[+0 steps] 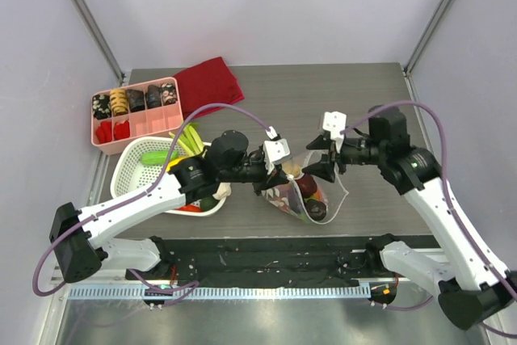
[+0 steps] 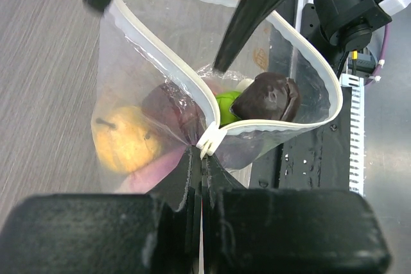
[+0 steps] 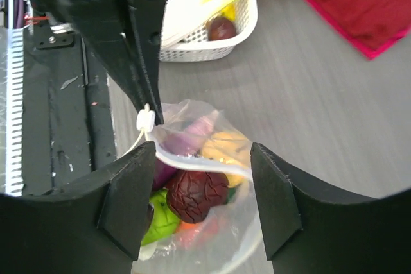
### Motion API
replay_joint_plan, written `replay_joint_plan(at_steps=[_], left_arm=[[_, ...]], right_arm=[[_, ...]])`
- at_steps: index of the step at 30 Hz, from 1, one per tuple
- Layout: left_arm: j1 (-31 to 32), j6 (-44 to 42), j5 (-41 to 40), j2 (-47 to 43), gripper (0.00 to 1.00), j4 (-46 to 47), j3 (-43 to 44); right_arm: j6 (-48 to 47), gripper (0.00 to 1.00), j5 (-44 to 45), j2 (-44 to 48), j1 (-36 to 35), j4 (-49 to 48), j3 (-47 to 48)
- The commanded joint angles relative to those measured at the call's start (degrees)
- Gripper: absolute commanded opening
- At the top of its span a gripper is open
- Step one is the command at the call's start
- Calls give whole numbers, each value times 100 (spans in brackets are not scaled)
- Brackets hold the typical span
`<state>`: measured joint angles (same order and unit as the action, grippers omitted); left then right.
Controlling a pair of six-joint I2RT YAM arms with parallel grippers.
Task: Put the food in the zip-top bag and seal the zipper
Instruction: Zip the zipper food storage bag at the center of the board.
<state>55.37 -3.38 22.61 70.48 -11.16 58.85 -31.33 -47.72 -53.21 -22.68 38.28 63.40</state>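
**Now the bag is held open beside the basket**

We see the zip-top bag (image 1: 311, 195) just to the right of the white basket (image 1: 121, 175), on the near part of the table (image 1: 323, 94). The left gripper (image 2: 200, 158) is pinched tight on the bag's left corner, right at the end of the zipper (image 2: 168, 62). The right gripper (image 3: 202, 158) is over the bag's mouth, on the side away from the basket. Its fingers (image 3: 128, 190) are spread wide and we see nothing in them.

The bag's mouth gapes open. Inside we see a yellow-orange fruit (image 2: 125, 139), a green piece (image 2: 225, 107) and a dark wrinkly piece (image 2: 266, 97).

A leek (image 1: 187, 139) and a cucumber (image 1: 157, 155) lie in the basket. Behind the basket sits a pink tray (image 1: 133, 136) with little boxes, and a red cloth (image 1: 208, 82) lies beside the tray. The table is grey wood. Pale walls stand around it.
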Motion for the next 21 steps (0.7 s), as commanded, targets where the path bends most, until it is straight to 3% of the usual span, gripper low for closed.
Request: replay_joint_plan(at_steps=[1,12,18,21], left_arm=[[-9,171,-37,-148,0,44,241],[-9,311,-81,-175,0,-53,364],[-18,494,-134,-183,0,-123,496],[-18,540,-38,-192,0,-132,513]], right_arm=[[320,64,-71,-76,-341,-514,-2],[488,62,377,-22,-1151,-849,-407],[303,55,773,-207,-1397,-761,-495],[303,46,914,-251,-1450,-787,-495]])
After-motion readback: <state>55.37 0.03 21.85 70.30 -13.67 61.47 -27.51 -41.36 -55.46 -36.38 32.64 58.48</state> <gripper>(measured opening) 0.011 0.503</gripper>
